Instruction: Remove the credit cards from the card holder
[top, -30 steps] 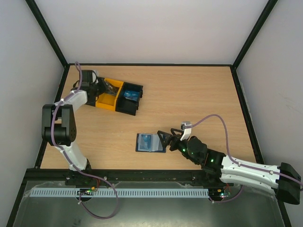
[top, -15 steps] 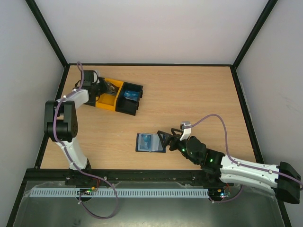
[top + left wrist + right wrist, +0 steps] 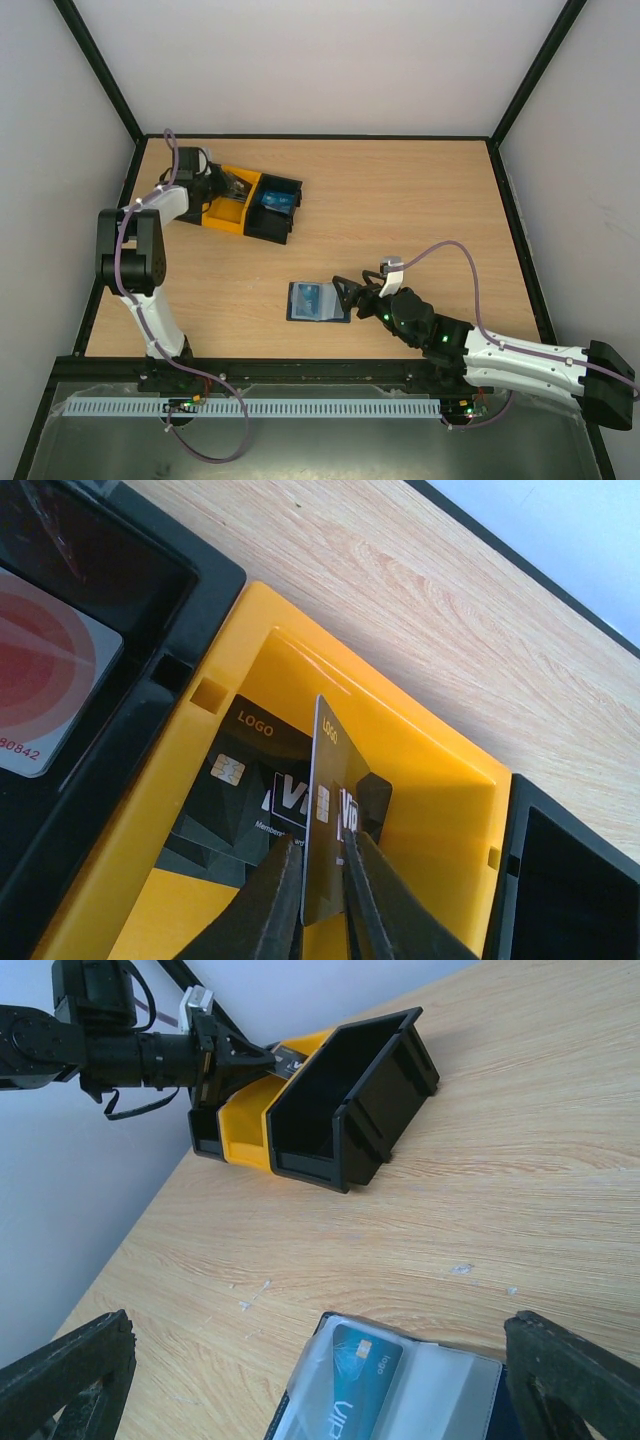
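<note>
The card holder (image 3: 318, 301), a small flat wallet with black edges and grey-blue pockets, lies open near the middle of the table's (image 3: 430, 200) near edge, with a bright blue credit card (image 3: 362, 1365) tucked in its clear pocket. Your left claw (image 3: 322, 846) is at the far left corner, jaws narrow and pinching a dark credit card (image 3: 325, 810) upright inside the yellow plastic bin (image 3: 440, 770). A second dark card (image 3: 235, 785) lies flat on the bin floor just beside it.

This looks like the drop-off step. You next need to let go and lift straight up, since the bin walls sit close on both sides. Your right claw (image 3: 348, 295) hangs spread wide at the holder's right edge, gripping nothing. The blue card looks like the next one to draw out. There is open wood right of and beyond the holder, and the black bin (image 3: 275, 210) stands well apart.
</note>
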